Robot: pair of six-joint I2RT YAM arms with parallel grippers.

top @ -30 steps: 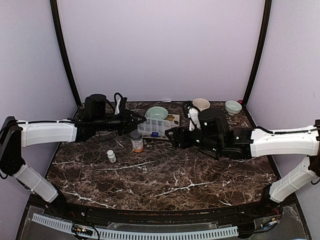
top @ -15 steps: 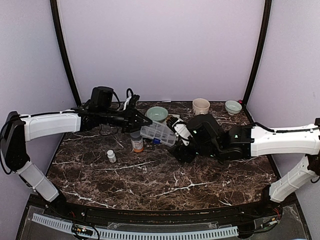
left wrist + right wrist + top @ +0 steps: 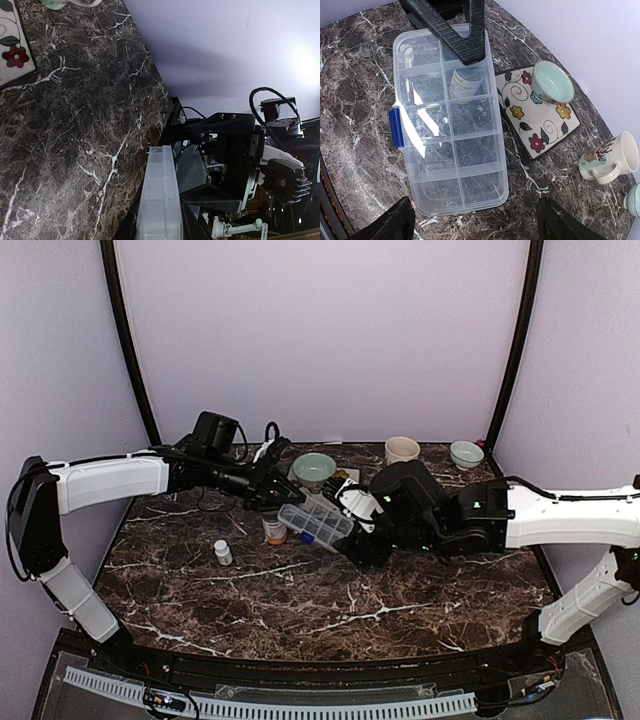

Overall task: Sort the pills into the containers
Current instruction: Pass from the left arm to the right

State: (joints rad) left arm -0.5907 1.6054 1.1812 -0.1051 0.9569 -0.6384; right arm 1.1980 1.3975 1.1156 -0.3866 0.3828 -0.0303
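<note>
The clear pill box (image 3: 315, 523) with a blue latch (image 3: 396, 127) is held slantwise above mid-table with its lid shut. Its square compartments show in two rows in the right wrist view (image 3: 450, 125). No pills show in any view. My left gripper (image 3: 283, 502) is shut on the box's far end, and its dark fingers (image 3: 465, 30) clamp the rim. In the left wrist view the box (image 3: 160, 200) runs edge-on out from between the jaws. My right gripper (image 3: 475, 227) is open and empty, and hovers over the box's near end (image 3: 355, 540).
An orange grey-capped bottle (image 3: 273, 528) stands beside the box and shows through it (image 3: 462, 85). A tiny white bottle (image 3: 222, 553) stands to the left. A flowered tile (image 3: 537, 112) carries a teal bowl (image 3: 552, 82). A mug (image 3: 607, 157) and another bowl (image 3: 466, 453) stand at the back right.
My left gripper stayed closed on the pill box, which shifted toward the near side and turned. My right gripper swung toward the near side and now hovers over its near end.
</note>
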